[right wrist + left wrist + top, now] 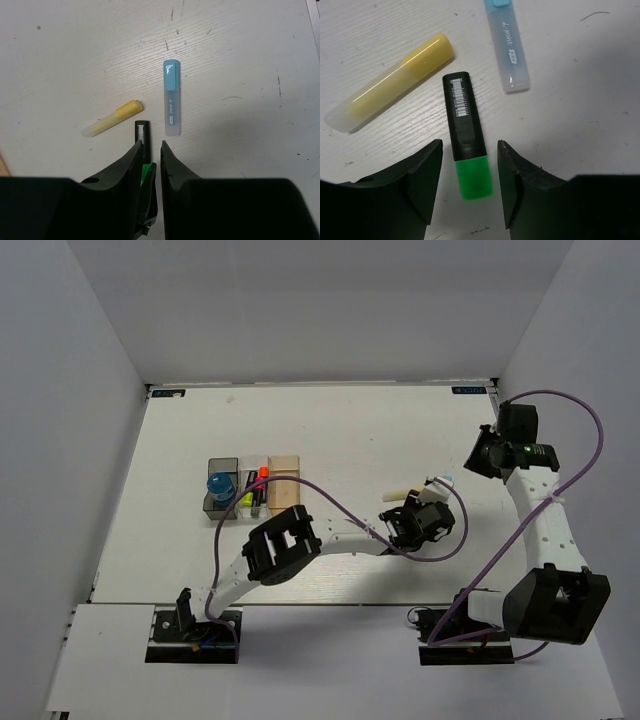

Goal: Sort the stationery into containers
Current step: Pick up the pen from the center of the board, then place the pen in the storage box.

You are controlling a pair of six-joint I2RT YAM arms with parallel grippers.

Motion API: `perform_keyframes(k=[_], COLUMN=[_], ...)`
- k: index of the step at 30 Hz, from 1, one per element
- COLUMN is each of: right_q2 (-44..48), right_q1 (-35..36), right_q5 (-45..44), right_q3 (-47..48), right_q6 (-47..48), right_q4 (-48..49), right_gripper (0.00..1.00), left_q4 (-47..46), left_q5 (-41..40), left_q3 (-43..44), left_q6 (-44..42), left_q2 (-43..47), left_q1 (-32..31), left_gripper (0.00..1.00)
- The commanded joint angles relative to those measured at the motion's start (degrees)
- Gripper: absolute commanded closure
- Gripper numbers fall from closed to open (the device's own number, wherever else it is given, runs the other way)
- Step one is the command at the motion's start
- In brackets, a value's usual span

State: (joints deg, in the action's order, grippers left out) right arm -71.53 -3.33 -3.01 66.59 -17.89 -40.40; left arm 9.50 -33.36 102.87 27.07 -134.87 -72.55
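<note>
A black highlighter with a green cap [465, 130] lies flat on the white table. My left gripper [470, 145] is open, one finger on each side of the green cap, touching neither side. A pale yellow stick [395, 82] lies to its left and a light blue capped pen [507, 50] to its right. From above, the left gripper [410, 523] hides the highlighter. My right gripper [150, 144] hangs higher with its jaws slightly apart and nothing between them. The containers are a dark grey bin [221, 468] holding a blue roll [220, 487], a clear bin [253, 462] holding highlighters, and a tan bin [285, 480].
The right arm's wrist [515, 435] is near the table's right side, its purple cable looping above it. The left arm's purple cable runs across the table between the bins and the left gripper. White walls enclose the table on three sides.
</note>
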Motion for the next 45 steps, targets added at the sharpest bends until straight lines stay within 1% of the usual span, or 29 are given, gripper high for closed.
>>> perform_keyframes(k=[1, 3, 12, 14, 16, 17, 19, 20, 21, 22, 23, 24, 25, 28, 29, 30, 32, 33, 34, 35, 36, 37, 38, 39, 40, 41, 43, 44, 45], right_q2=[2.09, 1.83, 1.92, 1.83, 1.83, 1.74, 1.83, 1.66, 1.83, 1.83, 1.83, 1.92, 2.00, 1.83, 1.74, 1.83, 1.57, 1.48, 1.48, 1.13, 1.39, 1.13, 1.04, 0.95, 0.69, 0.25, -0.62, -0.89, -1.16], right_q1=[-1.23, -1.76, -4.05, -4.66, -5.19, -5.45, -5.72, -5.81, -6.07, -6.16, -6.25, -6.42, -6.42, -6.86, -6.86, -6.86, -6.95, -7.04, -6.95, -6.95, -6.95, -6.95, -7.04, -6.78, -6.86, -6.78, -6.95, -6.86, -6.86], right_q5=[2.39, 4.31, 6.69, 7.22, 7.49, 8.18, 8.63, 9.15, 9.33, 9.86, 10.12, 10.47, 11.43, 13.63, 14.08, 14.69, 17.76, 18.64, 21.17, 21.98, 22.77, 24.35, 24.62, 25.06, 25.76, 26.38, 27.34, 28.05, 28.23], right_q3=[-0.67, -0.58, -0.49, -0.49, -0.41, -0.41, -0.40, -0.41, -0.32, -0.40, -0.67, -0.58, -0.76, -1.11, -1.28, -1.63, -1.90, -2.33, -2.86, -3.04, -3.30, -3.74, -3.92, -4.27, -4.27, -4.36, -4.45, -4.36, -4.45], right_q6=[-0.83, -0.83, -1.09, -1.18, -1.27, -1.36, -1.36, -1.53, -1.53, -1.45, -1.45, -1.27, -0.92, -0.04, 0.05, 0.83, 1.62, 2.33, 2.59, 3.12, 3.91, 3.92, 4.26, 3.83, 4.52, 4.70, 5.23, 5.49, 6.45], right_q4=[0.94, 1.03, 0.50, 0.33, 0.24, 0.24, -0.29, -0.20, -0.03, -0.11, -0.12, -0.20, 0.06, 0.15, 0.24, 0.50, 0.76, 0.68, 0.94, 1.29, 1.20, 1.73, 2.17, 2.26, 2.35, 2.26, 1.91, 1.99, 1.47], right_gripper=[0.76, 0.76, 0.76, 0.76, 0.76, 0.76, 0.76, 0.76, 0.76, 0.73, 0.70, 0.65, 0.54, 0.40, 0.40, 0.38, 0.38, 0.38, 0.38, 0.38, 0.40, 0.40, 0.40, 0.40, 0.40, 0.40, 0.40, 0.40, 0.40], left_q4=[2.10, 2.72, 6.94, 7.64, 8.52, 9.83, 10.10, 10.28, 10.02, 9.49, 9.40, 8.18, 8.00, 5.18, 4.57, 2.74, 2.37, 2.72, 2.63, 2.63, 2.20, 1.76, 2.19, 3.06, 3.59, 3.95, 7.46, 8.34, 10.78], left_q5=[-4.34, -5.57, -4.34, -3.99, -3.73, -3.81, -3.81, -3.81, -3.73, -3.73, -3.73, -3.64, -2.94, -2.93, -2.85, -2.93, -4.07, -5.47, -6.09, -8.62, -9.26, -9.61, -10.66, -10.67, -10.67, -10.67, -10.14, -9.10, -8.83], left_q3=[2.60, 3.38, 7.08, 6.99, 6.38, 5.86, 2.27, -0.45, -2.04, -6.58, -8.20, -9.60, -14.14, -19.52, -21.81, -23.92, -26.39, -27.97, -29.03, -32.35, -33.60, -34.92, -38.24, -39.23, -40.19, -42.64, -44.41, -45.03, -45.39], left_q6=[1.14, 1.32, 3.95, 4.92, 5.18, 5.80, 6.33, 7.20, 7.56, 7.99, 8.17, 8.52, 8.53, 6.51, 5.72, 2.84, 1.24, -0.51, -0.87, -1.66, -2.19, -2.54, -2.55, -2.11, -1.67, -1.50, 0.00, 0.26, 0.61], left_q2=[-0.31, -1.44, -5.49, -5.67, -5.23, -4.97, -3.05, -2.25, -0.50, 1.17, 3.54, 4.69, 7.14, 13.21, 17.67, 19.28, 25.41, 26.92, 30.07, 33.41, 36.84, 38.44, 40.11, 44.82, 46.35, 50.89, 52.68, 55.21, 56.20], left_q1=[0.13, 0.13, 0.22, 0.13, 0.13, 0.13, 0.31, 0.40, 0.57, 0.92, 1.10, 1.53, 1.97, 2.94, 3.03, 3.29, 3.21, 3.21, 3.12, 3.29, 3.99, 4.26, 5.66, 7.32, 8.30, 11.70, 14.36, 18.37, 19.72], left_gripper=[0.42, 0.42, 0.42, 0.49, 0.58, 0.67, 0.75, 0.83, 0.87, 0.90, 0.95, 0.97, 0.99, 1.00, 1.00, 1.00, 1.00, 1.00, 1.00, 1.00, 1.00, 1.00, 1.00, 1.00, 1.00, 1.00, 1.00, 1.00, 1.00])
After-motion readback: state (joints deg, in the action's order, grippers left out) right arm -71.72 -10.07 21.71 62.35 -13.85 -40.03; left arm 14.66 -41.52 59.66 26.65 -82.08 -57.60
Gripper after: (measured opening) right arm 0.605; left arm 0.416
